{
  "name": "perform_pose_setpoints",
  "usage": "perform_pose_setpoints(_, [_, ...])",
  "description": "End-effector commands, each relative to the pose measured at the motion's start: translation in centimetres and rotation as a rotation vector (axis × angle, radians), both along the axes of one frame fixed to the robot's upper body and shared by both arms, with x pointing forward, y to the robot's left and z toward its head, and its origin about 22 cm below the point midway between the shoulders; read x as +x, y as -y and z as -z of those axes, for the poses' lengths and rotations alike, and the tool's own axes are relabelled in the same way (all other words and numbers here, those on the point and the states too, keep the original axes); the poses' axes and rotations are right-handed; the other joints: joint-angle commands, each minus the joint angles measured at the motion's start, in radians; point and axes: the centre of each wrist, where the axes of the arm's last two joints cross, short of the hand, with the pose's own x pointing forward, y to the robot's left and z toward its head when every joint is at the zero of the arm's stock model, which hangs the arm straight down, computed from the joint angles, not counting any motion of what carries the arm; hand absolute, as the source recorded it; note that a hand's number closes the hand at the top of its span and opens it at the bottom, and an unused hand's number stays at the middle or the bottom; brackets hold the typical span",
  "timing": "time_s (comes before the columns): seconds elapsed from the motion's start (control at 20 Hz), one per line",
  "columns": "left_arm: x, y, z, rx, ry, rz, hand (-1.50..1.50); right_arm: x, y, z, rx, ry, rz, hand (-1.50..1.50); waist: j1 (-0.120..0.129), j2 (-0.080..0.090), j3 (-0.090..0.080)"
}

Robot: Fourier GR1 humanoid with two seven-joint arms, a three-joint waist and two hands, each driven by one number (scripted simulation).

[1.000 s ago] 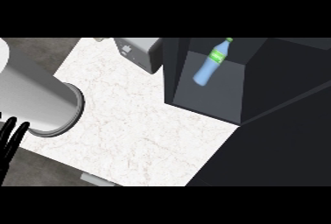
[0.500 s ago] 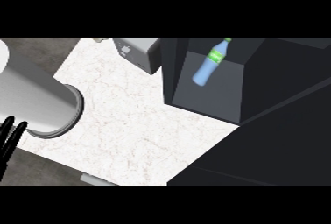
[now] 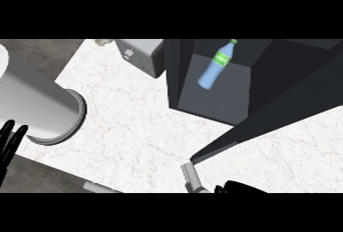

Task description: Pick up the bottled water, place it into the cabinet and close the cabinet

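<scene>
The left hand [image 3: 11,144] shows at the lower left edge of the head view, its black fingers straight and slack, holding nothing. The grey thing standing on the counter near it is a broad smooth cylinder slanting in from the upper left. Only a black sliver of the right hand [image 3: 236,187] shows at the bottom edge (I cannot tell how its fingers stand), just beside the slim metal handle [image 3: 192,177] at the low corner of the cabinet door [image 3: 288,97], a flat dark panel swung partway. The bottled water [image 3: 218,65], clear blue with a green label and cap, stands inside the dark boxy cabinet [image 3: 221,86]. The counter [image 3: 134,131] is pale veined marble. A grey box-shaped appliance [image 3: 142,54] sits against the cabinet's left side.
</scene>
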Motion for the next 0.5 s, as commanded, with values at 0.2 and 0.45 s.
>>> perform_pose_setpoints(0.2, [0.0, -0.7, 0.4, -0.001, -0.013, -0.023, -1.50, 5.8, -4.1, -0.3, -0.039, -0.083, 0.119, 1.50, -0.013, -0.004, 0.006])
perform_pose_setpoints(0.45, [-0.3, -1.5, 0.5, 0.007, -0.030, -0.044, -1.50, 9.9, -6.6, -2.7, 0.027, -0.066, 0.299, 1.50, -0.041, -0.020, 0.012])
